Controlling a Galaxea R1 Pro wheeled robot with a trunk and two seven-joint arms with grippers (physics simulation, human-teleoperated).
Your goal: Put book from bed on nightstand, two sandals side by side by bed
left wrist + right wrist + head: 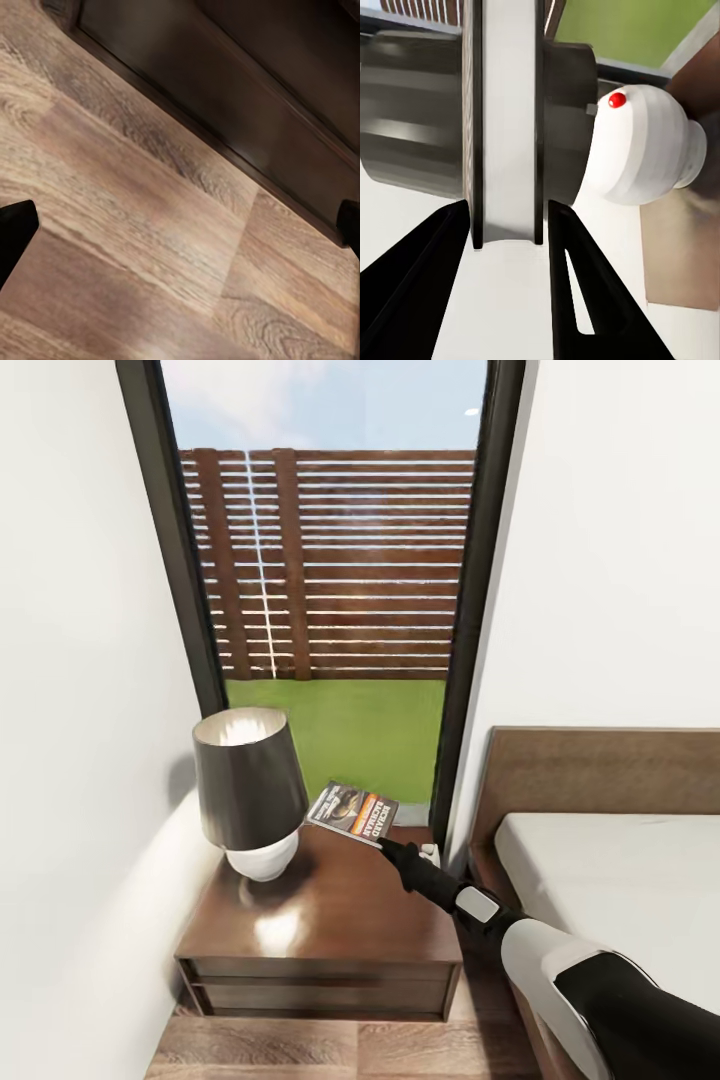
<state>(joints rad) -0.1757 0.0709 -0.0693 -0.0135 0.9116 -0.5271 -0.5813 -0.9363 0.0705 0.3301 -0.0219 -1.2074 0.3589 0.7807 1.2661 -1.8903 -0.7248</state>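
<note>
One book (352,812) is in play here, pinched at its near edge by the right gripper (386,847) and held tilted in the air above the back half of the nightstand (330,920), cover up, not yet touching the wood. From the right wrist camera the book (508,120) shows edge-on as a pale slab between the two dark fingers (577,292), which press against both its faces.

At about nine o'clock from the book stands a lamp (250,790) with a dark shade and a white base (the same base (645,146) sits close beside the book in the wrist picture). The bed (620,880) lies at about three to four o'clock, its headboard against the wall.

To finish this step well, I would level the book, bring it down over the bare wood at the lamp's four o'clock side, keep it off the shade, and let go only once it lies flat.

Left gripper: two dark fingertips (15,232) show at opposite borders over the plank floor (150,225), spread wide with nothing between them. Whether the dark panel (247,97) beyond is bed frame or nightstand is hard to tell. The book's far corner stands out clearly against the lawn through the window (330,560).
</note>
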